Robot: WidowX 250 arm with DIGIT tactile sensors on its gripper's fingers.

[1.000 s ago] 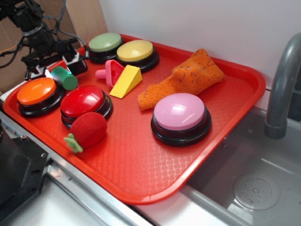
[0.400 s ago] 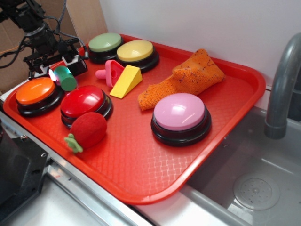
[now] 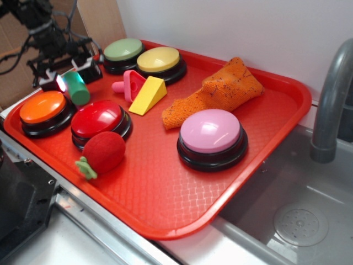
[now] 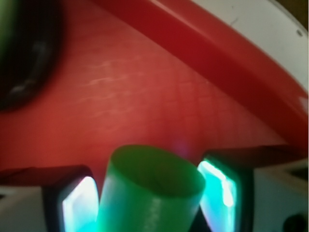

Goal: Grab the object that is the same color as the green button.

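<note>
Hanging at the tray's far left corner, the gripper had its 2 fingers closed on the green cylinder, which sat tilted between them just behind the orange button — whether it was clear of the tray floor could not be told from the exterior view. That view alone gave the wider layout: the green button with the yellow button touching beside it at the back, the red button and plush strawberry in front, the pink button well apart to the right, near an orange cloth.

The wrist view added the close contact — the cylinder's round end face filled the gap, with a finger pad pressed on each side (both pads glowing pale teal). Beyond it ran the red tray floor and rim, blurred.
</note>
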